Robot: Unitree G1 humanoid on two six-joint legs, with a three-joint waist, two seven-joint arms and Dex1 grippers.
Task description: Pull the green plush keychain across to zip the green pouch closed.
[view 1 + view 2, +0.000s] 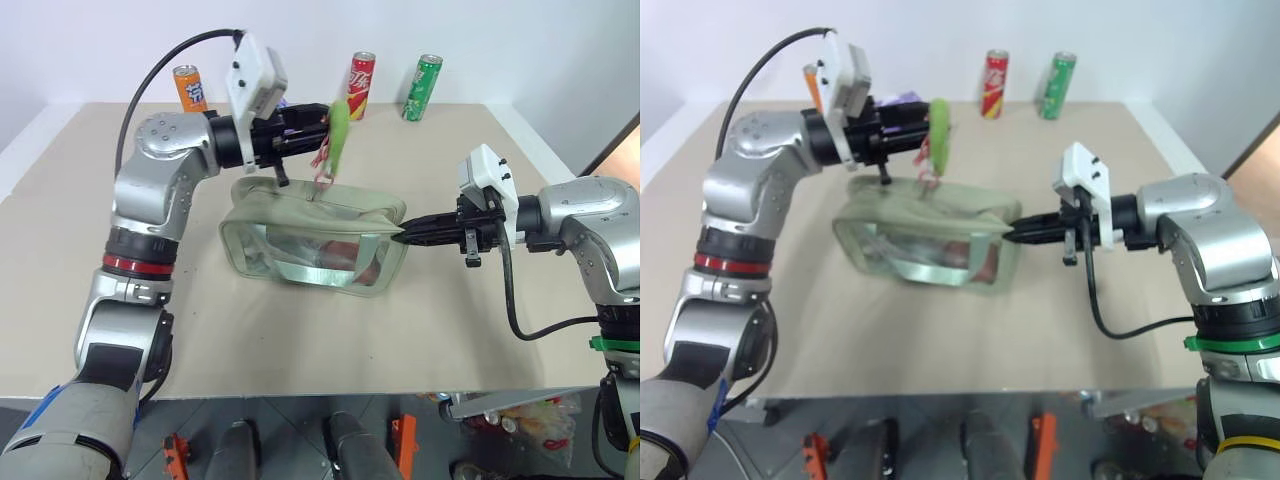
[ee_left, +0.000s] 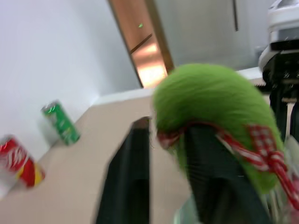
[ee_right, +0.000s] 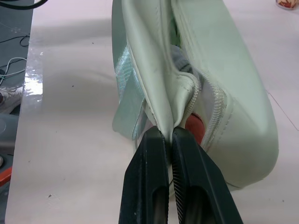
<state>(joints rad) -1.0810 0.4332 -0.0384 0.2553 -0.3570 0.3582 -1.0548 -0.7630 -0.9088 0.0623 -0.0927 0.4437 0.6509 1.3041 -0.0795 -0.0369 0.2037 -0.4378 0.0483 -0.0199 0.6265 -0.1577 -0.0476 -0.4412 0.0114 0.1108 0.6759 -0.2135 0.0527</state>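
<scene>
The green pouch (image 1: pixel 310 250) lies mid-table, its clear front panel facing me. My right gripper (image 1: pixel 405 235) is shut on the fabric at the pouch's right end (image 3: pixel 187 56). Beside that grip the zip gapes, and something red shows inside. The green plush keychain (image 1: pixel 339 130) hangs above the pouch's top edge, with a red checked ribbon trailing down from it. My left gripper (image 1: pixel 322 130) points right at the plush. In the left wrist view its fingers (image 2: pixel 126 177) stand open and the plush (image 2: pixel 210 102) rests against the tip of one.
Three cans stand along the table's far edge: orange (image 1: pixel 190 88), red (image 1: pixel 360 85) and green (image 1: pixel 422 88). A purple pack (image 1: pixel 902 99) peeks out behind my left gripper. Bare tabletop (image 1: pixel 300 340) lies between the pouch and the front edge.
</scene>
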